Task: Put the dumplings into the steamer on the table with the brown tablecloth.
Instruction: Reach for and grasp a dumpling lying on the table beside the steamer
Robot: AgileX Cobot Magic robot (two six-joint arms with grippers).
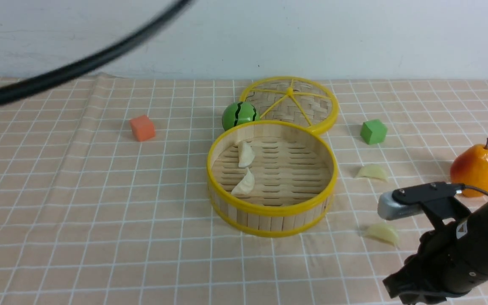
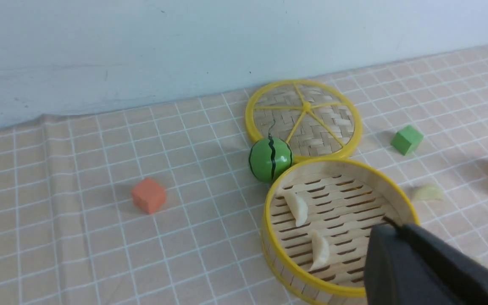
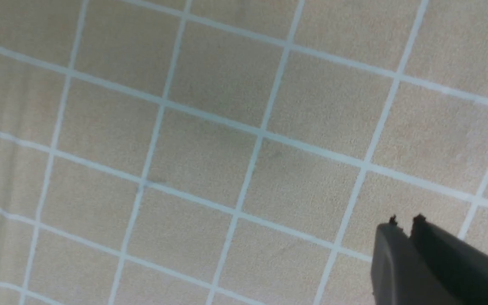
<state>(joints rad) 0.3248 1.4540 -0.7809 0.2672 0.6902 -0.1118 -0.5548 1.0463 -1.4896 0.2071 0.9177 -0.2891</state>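
The steamer (image 1: 269,209), a round bamboo basket with yellow rims, stands mid-table on the brown tablecloth (image 1: 100,190). Two pale dumplings lie on its slatted floor, one (image 1: 246,153) behind the other (image 1: 245,184). To its right, on the cloth, lie another dumpling (image 1: 372,172) and a nearer one (image 1: 383,233). In the left wrist view my left gripper (image 2: 390,222) is shut and empty, above the steamer's (image 2: 269,237) right side. My right arm (image 1: 460,254) hangs low at the front right. Its gripper (image 3: 405,220) has its fingertips almost together over bare cloth, holding nothing.
The flat woven lid (image 1: 290,103) lies behind the steamer with a green watermelon ball (image 1: 239,115) at its left. An orange cube (image 1: 142,127) sits far left, a green cube (image 1: 373,131) and a pear (image 1: 476,168) to the right. A black cable (image 1: 79,65) crosses the upper left.
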